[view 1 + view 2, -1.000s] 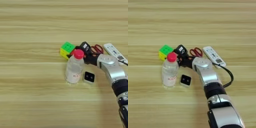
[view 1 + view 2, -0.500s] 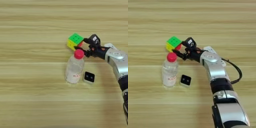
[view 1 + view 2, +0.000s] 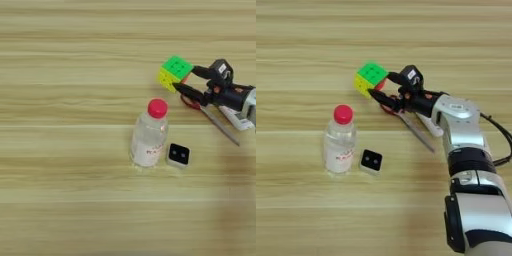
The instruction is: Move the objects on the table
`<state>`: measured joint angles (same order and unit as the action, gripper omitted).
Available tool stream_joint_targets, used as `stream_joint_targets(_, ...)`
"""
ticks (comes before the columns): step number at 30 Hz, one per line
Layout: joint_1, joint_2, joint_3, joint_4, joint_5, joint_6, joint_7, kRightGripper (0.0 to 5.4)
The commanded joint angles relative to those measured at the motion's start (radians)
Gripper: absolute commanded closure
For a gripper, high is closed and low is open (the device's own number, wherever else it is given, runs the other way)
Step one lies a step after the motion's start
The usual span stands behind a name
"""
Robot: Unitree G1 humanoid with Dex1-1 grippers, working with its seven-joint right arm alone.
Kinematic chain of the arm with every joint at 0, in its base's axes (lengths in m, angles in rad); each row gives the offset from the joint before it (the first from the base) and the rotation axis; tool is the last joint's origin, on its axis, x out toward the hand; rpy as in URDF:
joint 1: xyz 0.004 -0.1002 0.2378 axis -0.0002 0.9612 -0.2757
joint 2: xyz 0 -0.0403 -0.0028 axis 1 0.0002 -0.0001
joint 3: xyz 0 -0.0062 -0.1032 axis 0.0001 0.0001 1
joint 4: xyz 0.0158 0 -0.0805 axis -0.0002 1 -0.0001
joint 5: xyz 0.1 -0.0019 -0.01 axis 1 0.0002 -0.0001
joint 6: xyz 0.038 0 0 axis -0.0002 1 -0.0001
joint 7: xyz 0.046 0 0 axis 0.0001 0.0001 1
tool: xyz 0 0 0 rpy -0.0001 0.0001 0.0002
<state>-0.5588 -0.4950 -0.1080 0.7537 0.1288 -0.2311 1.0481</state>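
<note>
My right gripper (image 3: 381,84) is shut on the green-yellow-red puzzle cube (image 3: 370,78), with one black finger on each side of the cube's right part. It holds the cube just left of the red-handled scissors (image 3: 220,127), whose handles lie partly under the fingers. The clear bottle with a red cap (image 3: 149,135) stands upright in front of the cube. A small white box with a black face (image 3: 178,155) lies at the bottle's right, close to it. The white remote control (image 3: 236,119) is mostly hidden beneath my forearm (image 3: 456,115).
The wooden table (image 3: 60,100) stretches wide to the left of and behind the objects. A black cable (image 3: 501,135) runs along my arm at the right edge.
My gripper has carried the cube to the right and a little farther back, away from the bottle. The scissors now show more fully. Bottle and white box have stayed put.
</note>
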Motion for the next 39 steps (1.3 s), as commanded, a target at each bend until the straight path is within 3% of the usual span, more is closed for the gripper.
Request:
stream_joint_targets(1, -0.016, -0.058, -0.003, -0.056, 0.040, -0.065, 0.083, 2.07)
stream_joint_targets(5, 0.027, -0.081, 0.020, -0.048, 0.025, -0.097, 0.166, 2.07)
stream_joint_targets(13, 0.058, -0.122, 0.039, -0.001, -0.003, -0.135, 0.214, 2.07)
stream_joint_targets(28, 0.063, -0.189, 0.037, 0.065, -0.029, -0.184, 0.233, 2.07)
stream_joint_targets(39, 0.046, -0.193, 0.052, 0.140, -0.063, -0.226, 0.210, 2.07)
